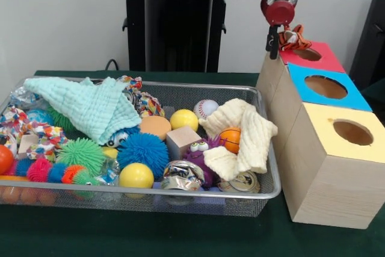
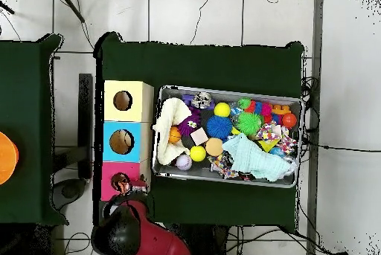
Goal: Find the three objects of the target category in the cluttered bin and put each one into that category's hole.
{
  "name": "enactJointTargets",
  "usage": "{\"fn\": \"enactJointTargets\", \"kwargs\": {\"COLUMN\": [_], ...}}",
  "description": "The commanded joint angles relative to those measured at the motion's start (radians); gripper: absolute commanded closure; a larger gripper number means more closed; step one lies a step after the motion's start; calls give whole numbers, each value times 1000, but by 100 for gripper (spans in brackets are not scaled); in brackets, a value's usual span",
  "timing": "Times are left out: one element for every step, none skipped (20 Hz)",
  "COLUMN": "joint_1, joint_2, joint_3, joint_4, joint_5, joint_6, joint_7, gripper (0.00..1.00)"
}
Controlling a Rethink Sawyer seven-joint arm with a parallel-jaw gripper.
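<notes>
tiger-striped toy [image 1: 293, 38] resting by open gripper [image 1: 277, 41], just beside red box's hole [image 1: 307, 54]

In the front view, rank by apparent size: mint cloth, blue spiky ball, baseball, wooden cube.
1. mint cloth
2. blue spiky ball
3. wooden cube
4. baseball, partly hidden and farther back, so unsure

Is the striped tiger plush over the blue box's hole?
No. The striped orange tiger plush sits at the hole of the red-topped box, beside the gripper, not the blue-topped box.
</notes>
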Motion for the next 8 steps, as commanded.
{"fn": "enactJointTargets", "kwargs": {"joint_1": [31,36,28,34,41,48,157,267], "joint_2": [-71,-72,-77,-79,-83,-87,-78,-70], "joint_3": [8,2,10,2,-5,-12,-168,-324], "joint_4": [-69,-70,-68,-70,-73,-75,-133,-191], "joint_5": [85,89,84,89,94,99,110,121], "joint_6": [144,149,151,158,167,177,259,342], "joint_7": [192,188,190,187,186,184,145,107], "gripper": [0,0,0,0,0,0,0,0]}}
